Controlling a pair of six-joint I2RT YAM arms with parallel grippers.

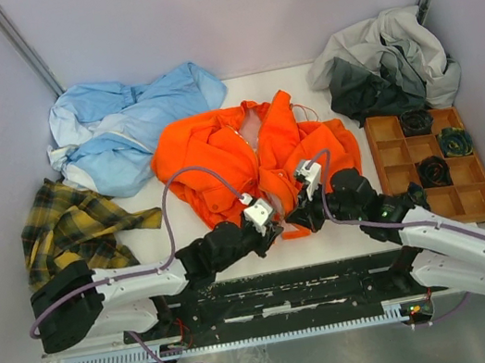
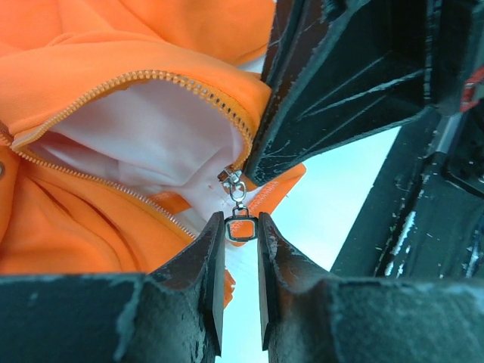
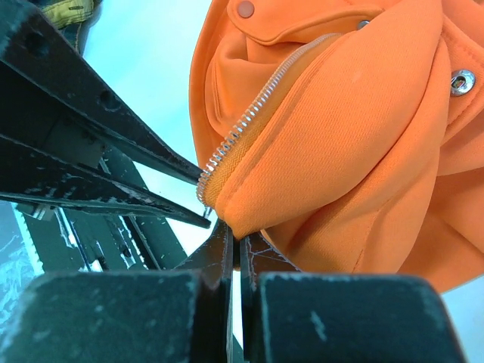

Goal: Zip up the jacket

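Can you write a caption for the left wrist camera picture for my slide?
Left gripper pinches the zipper pull at the bottom of the open orange jacket.

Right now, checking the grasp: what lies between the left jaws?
The metal zipper pull tab, hanging off the orange jacket's open front; the left wrist view shows it.

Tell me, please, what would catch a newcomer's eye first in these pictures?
The bright orange jacket lying open in the middle of the table stands out. At its near hem, the left gripper pinches the metal zipper pull, while the right gripper clamps the orange fabric beside it.
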